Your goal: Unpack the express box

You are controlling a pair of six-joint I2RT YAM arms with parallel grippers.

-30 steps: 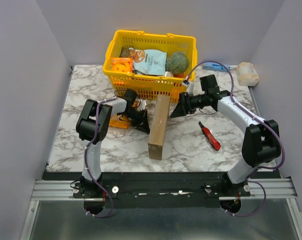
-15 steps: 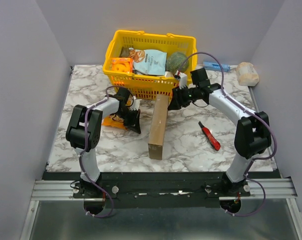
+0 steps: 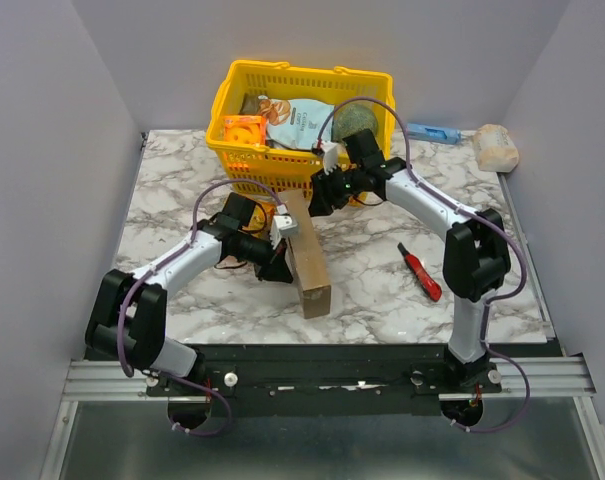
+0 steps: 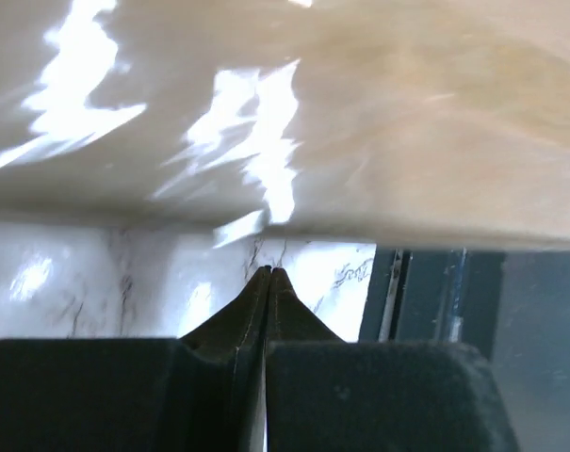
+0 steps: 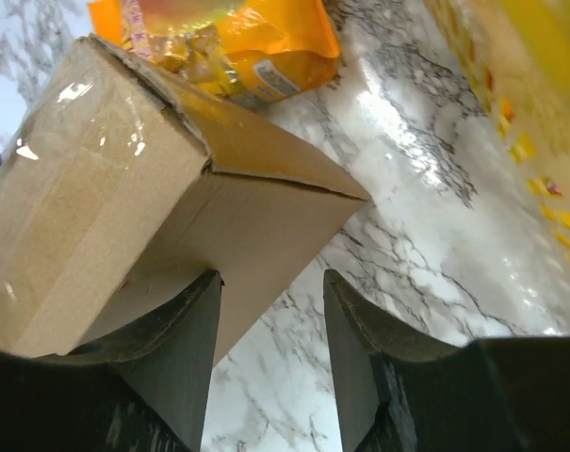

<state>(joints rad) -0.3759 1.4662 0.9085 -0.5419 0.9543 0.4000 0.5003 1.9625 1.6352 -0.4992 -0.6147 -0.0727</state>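
The express box (image 3: 307,255), plain brown cardboard, stands on its long edge mid-table, with its far end near the basket. My left gripper (image 3: 280,268) is shut and empty, with its tips close against the box's left face. In the left wrist view (image 4: 268,273) that cardboard face (image 4: 360,122) fills the upper half. My right gripper (image 3: 317,198) is open at the box's far end. In the right wrist view (image 5: 268,282) its left finger (image 5: 186,339) lies under the box's corner (image 5: 153,188), and bare table shows between the fingers.
A yellow basket (image 3: 302,72) full of groceries stands behind the box. An orange snack bag (image 5: 228,38) lies left of the box's far end. A red-handled cutter (image 3: 420,272) lies to the right. A blue packet (image 3: 432,133) and a beige roll (image 3: 496,147) sit at the back right.
The box's far end has swung left, so it now lies slanted. My left gripper moved up beside its left face. My right gripper moved left to its far end.
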